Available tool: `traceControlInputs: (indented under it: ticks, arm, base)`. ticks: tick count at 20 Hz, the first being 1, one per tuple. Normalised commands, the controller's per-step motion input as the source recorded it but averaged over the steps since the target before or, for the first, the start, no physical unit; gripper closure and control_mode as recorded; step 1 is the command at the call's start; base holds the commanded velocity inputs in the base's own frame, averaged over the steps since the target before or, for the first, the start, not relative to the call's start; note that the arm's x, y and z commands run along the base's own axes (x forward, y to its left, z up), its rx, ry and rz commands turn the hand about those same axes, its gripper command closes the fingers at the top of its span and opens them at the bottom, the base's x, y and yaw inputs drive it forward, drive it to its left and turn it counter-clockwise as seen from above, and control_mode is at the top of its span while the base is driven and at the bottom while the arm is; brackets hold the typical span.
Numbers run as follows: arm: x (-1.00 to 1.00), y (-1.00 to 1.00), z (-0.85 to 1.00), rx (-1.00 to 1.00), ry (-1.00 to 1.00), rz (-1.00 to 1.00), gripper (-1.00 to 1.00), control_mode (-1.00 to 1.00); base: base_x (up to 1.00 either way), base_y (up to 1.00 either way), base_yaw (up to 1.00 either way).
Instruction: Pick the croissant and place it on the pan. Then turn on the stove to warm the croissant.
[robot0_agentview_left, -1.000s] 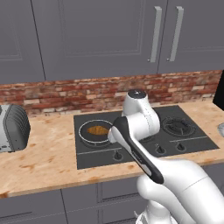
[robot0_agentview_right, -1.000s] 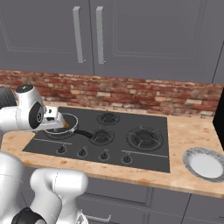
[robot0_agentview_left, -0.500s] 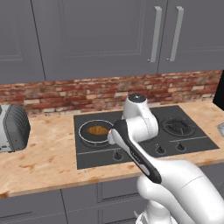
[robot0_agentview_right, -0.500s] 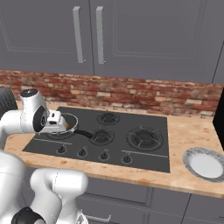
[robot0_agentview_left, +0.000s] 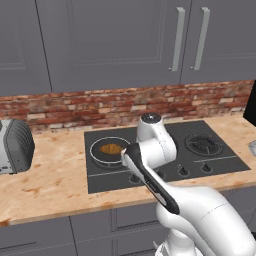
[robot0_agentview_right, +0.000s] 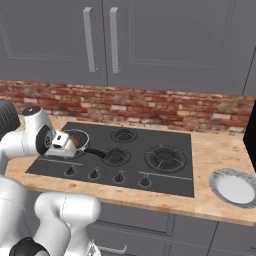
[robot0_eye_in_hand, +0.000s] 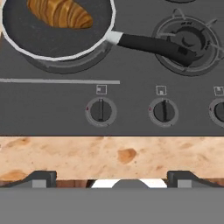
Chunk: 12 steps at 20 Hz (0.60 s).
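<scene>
Hovering with its fingers spread wide and holding nothing, the end effector (robot0_eye_in_hand: 112, 177) is looking down on the stove (robot0_eye_in_hand: 131, 74) knobs (robot0_eye_in_hand: 101, 110) while the croissant (robot0_eye_in_hand: 60, 13) is lying inside the pan (robot0_eye_in_hand: 52, 41) on the burner

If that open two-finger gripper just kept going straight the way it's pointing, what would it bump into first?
Probably the flat black stove, at its row of small round black knobs, short of the round silver-rimmed pan holding the golden-brown croissant; depth is uncertain.

Grey cabinets (robot0_agentview_left: 115, 42) hang above a red brick backsplash (robot0_agentview_left: 125, 105) and a wooden countertop (robot0_agentview_left: 50, 185).
</scene>
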Motion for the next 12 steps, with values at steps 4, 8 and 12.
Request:
traceControlInputs:
  ticks: [4,8,12]
  arm:
    - [0.04,0.0,-0.12,0.0,0.0,-0.14,-1.0,-1.0]
    - [0.03,0.0,-0.14,0.0,0.0,-0.07,-1.0,-1.0]
    - [0.06,0.0,-0.18,0.02,0.0,-0.04,-1.0,-1.0]
  base:
    - [0.0,0.0,0.0]
    - [0.0,0.0,0.0]
    - [0.0,0.0,0.0]
